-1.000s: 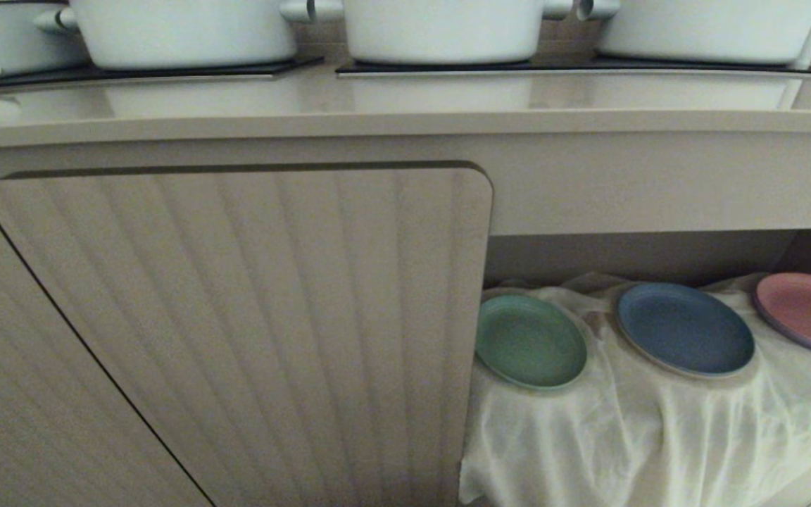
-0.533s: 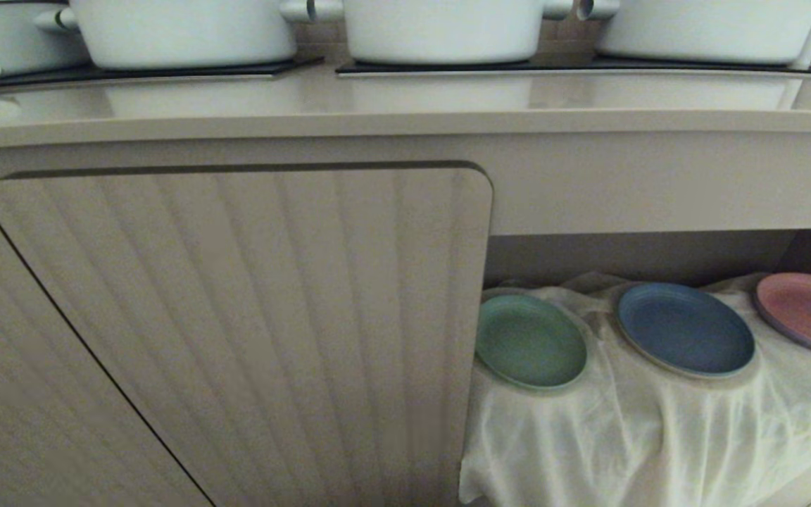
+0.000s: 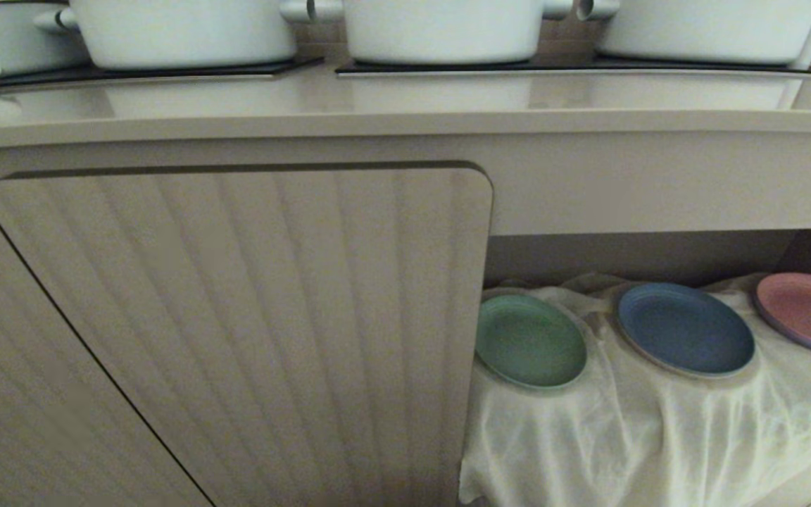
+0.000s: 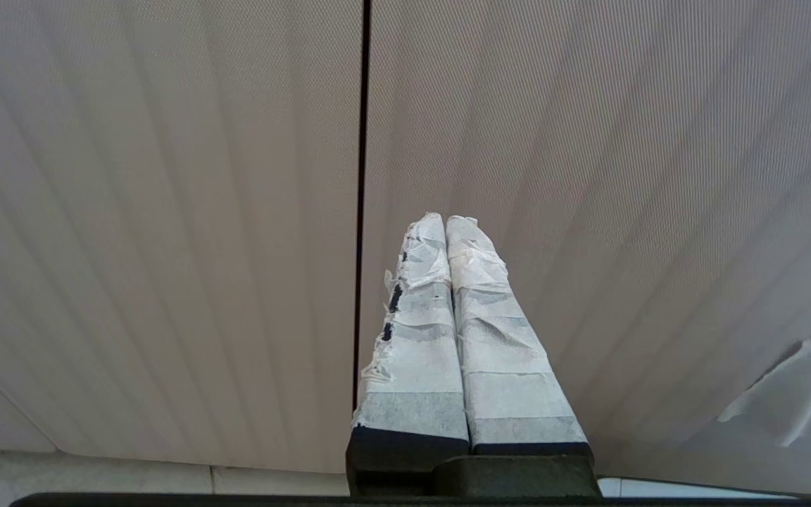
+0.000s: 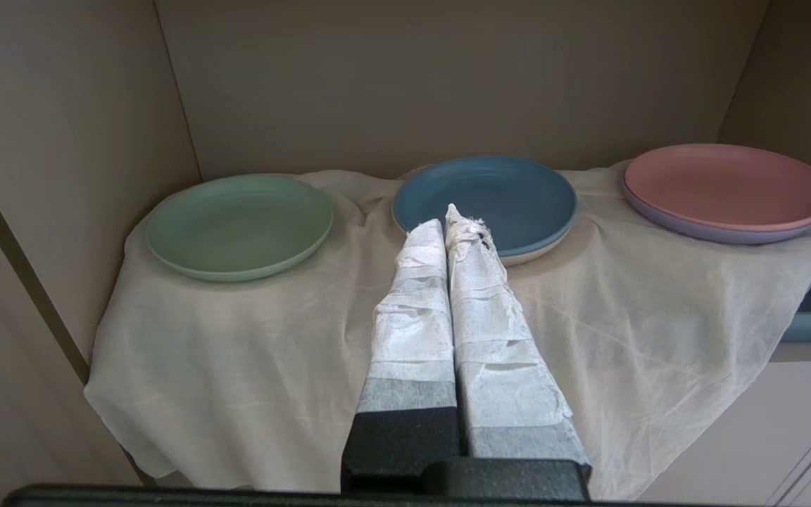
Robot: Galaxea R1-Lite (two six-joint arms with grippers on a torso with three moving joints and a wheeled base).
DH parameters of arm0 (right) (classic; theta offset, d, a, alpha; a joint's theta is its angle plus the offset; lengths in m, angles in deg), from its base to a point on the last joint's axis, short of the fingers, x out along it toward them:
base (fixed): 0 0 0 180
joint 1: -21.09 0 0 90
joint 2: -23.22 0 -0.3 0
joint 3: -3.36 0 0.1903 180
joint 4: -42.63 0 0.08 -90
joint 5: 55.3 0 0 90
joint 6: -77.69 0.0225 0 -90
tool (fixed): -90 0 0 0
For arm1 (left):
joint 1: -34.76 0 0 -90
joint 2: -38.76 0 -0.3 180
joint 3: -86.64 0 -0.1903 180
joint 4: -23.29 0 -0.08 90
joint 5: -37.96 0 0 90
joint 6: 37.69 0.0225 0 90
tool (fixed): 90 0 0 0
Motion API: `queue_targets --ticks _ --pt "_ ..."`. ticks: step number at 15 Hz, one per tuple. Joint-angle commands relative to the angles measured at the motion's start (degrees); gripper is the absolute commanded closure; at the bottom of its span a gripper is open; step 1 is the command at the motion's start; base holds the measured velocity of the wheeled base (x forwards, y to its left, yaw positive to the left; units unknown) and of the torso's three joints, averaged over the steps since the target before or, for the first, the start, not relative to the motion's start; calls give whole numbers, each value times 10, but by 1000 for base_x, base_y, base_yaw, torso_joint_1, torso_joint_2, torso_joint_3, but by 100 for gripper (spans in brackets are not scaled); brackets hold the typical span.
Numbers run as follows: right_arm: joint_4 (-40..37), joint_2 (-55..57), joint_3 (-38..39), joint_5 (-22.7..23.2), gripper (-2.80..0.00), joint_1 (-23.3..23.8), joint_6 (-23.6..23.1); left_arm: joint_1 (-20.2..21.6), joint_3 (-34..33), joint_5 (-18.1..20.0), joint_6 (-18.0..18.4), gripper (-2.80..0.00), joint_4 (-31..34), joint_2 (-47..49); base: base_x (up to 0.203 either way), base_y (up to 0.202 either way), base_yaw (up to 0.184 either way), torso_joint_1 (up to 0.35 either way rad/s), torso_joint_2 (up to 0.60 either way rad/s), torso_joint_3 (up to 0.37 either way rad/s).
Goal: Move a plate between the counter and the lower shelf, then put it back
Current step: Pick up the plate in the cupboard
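My right claw hangs nearest, its taped fingers pressed together and gripping nothing, pointing over the white cloth toward the dark blue plate. My left claw is likewise closed and empty, facing the ribbed cabinet door. Beyond the cloth's front fold, the mint-green plate lies flat on the lower shelf, just left of the dark blue plate, with the pink plate on the blue one's other side. Farther up, the desk carries three white pots on black hob panels.
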Motion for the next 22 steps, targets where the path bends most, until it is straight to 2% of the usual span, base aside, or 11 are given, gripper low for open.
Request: queue_targets --ticks 1,7,12,15,17,20,22 --pt "1 1 0 -2 0 0 -2 0 0 0 -1 0 0 0 0 0 0 0 0 0" --pt "-1 41 0 0 0 0 -15 0 0 0 -1 0 0 0 0 0 0 0 0 0" --pt "23 183 -2 -2 0 3 -13 0 0 0 -1 0 0 0 0 0 0 0 0 0" --pt "30 283 -30 2 0 5 -11 0 0 0 -1 0 0 0 0 0 0 0 0 0" --pt "30 350 -68 30 0 6 2 0 0 0 -1 0 0 0 0 0 0 0 0 0" --pt "19 443 -134 105 0 6 9 0 1 0 0 0 0 0 0 0 0 0 0 0" --pt "-33 498 -183 147 0 7 -5 0 0 0 -1 0 0 0 0 0 0 0 0 0"
